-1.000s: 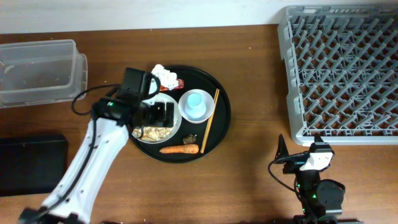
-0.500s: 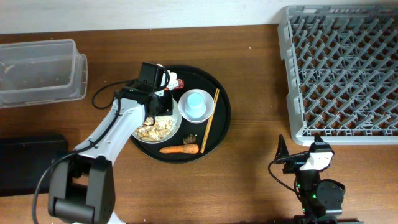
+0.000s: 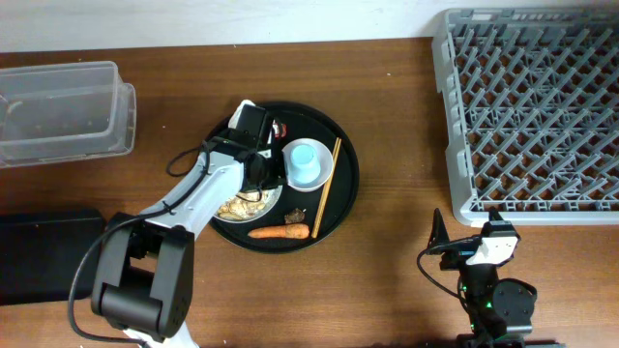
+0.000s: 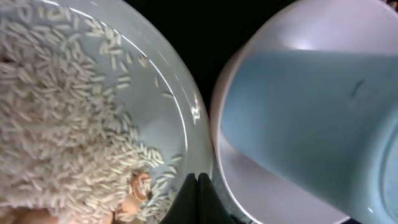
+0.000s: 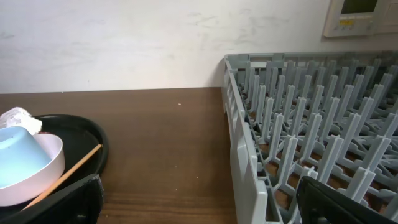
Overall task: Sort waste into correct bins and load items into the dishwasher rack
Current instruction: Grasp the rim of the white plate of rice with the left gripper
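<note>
The white plate (image 3: pixel 224 207) with beige rice (image 4: pixel 56 124) sits on the round black tray (image 3: pixel 340 207), and the light-blue cup (image 3: pixel 306 162) stands just to its right. My left gripper (image 4: pixel 198 185) is shut, its tips pressed together with nothing between them, low over the plate's right rim (image 4: pixel 186 106) beside the cup (image 4: pixel 298 124). Chopsticks (image 3: pixel 326 188) lie right of the cup and the orange carrot (image 3: pixel 279 232) lies at the tray's front. A red wrapper (image 3: pixel 280 127) shows behind my left arm; the tissue (image 5: pixel 18 118) is seen from the right wrist. My right gripper (image 5: pixel 205 211) stands open, empty, beside the dishwasher rack (image 3: pixel 532 116).
The clear tub (image 3: pixel 58 111) stands at the far left, with the black container (image 3: pixel 44 253) in front of it. The rack's grey wall (image 5: pixel 239 143) rises close ahead of my right gripper. Bare brown table (image 3: pixel 397 145) lies between the tray and the rack.
My left gripper has moved right across the plate to its rim by the cup and has gone from open to shut. The right arm has not moved.
</note>
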Available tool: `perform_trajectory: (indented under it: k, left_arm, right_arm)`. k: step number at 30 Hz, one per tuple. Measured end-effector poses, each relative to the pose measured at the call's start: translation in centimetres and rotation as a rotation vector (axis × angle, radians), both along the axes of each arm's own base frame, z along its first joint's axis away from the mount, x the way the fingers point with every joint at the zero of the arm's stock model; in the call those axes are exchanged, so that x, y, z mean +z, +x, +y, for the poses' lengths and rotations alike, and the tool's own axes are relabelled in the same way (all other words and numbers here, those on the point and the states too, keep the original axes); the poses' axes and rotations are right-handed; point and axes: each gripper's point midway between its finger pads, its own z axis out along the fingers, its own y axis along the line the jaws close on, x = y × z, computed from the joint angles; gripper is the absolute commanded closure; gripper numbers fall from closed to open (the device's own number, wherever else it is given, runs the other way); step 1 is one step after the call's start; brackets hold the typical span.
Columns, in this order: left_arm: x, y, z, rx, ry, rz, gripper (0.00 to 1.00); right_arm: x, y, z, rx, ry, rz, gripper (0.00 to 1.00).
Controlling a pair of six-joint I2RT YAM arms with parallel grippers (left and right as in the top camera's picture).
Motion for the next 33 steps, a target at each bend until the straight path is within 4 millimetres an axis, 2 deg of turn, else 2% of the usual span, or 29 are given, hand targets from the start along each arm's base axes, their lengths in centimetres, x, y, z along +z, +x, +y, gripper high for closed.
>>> perform_trajectory:
  k: [6, 16, 19, 21, 25, 33]
  left_arm:
    - [0.2, -0.2, -1.6, -0.012, -0.032, -0.005, 0.99]
    - [0.7, 0.9, -2.1, -0.002, -0.057, -0.049, 0.99]
    - [-0.1, 0.9, -1.9, 0.002, -0.043, -0.036, 0.99]
    - [-1.3, 0.9, -1.8, 0.004, -0.03, -0.018, 0.99]
    - [-2.2, 1.8, -2.2, 0.005, -0.038, -0.042, 0.99]
    - [-1.1, 4.1, -2.9, 0.007, -0.07, -0.143, 0.99]
  right_arm:
    - [0.0, 0.0, 0.0, 0.0, 0.0, 0.0, 0.01]
    - [0.0, 0.0, 0.0, 0.0, 0.0, 0.0, 0.02]
    - [0.0, 0.0, 0.0, 0.0, 0.0, 0.0, 0.02]
    - [0.0, 0.0, 0.0, 0.0, 0.0, 0.0, 0.02]
    - [0.0, 0.0, 0.0, 0.0, -0.001, 0.0, 0.02]
    - [0.0, 0.0, 0.0, 0.0, 0.0, 0.0, 0.02]
